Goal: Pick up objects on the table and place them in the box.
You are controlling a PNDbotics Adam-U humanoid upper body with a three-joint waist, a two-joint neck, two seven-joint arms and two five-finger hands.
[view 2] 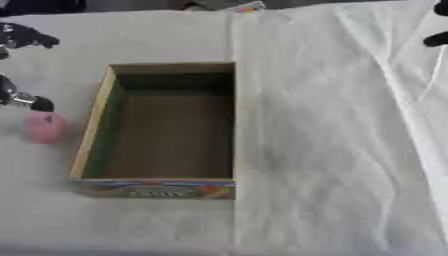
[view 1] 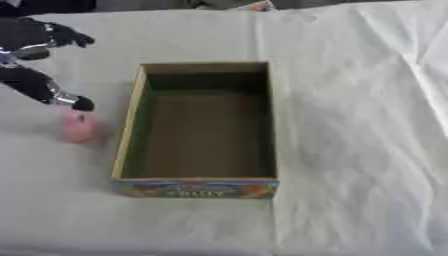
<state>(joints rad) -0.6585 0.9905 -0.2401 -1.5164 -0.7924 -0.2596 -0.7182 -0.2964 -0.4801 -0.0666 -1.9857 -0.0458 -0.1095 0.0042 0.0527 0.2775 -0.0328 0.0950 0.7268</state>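
A small pink rounded object (view 1: pixel 77 127) stands on the white cloth just left of the box. The open cardboard box (view 1: pixel 129 125) sits mid-table, with green inner walls, a brown floor and a colourful printed front. My left hand (view 1: pixel 39 42) comes in from the upper left with its fingers spread wide. One black fingertip (view 1: pixel 81 104) hangs right over the top of the pink object, and the others are raised well above it. At the upper right edge only dark bits of my right hand (view 2: pixel 436 40) show.
A white cloth (view 1: pixel 350 125) covers the table, with folds and creases to the right of the box. Something small and coloured (view 1: pixel 255 6) lies at the far edge.
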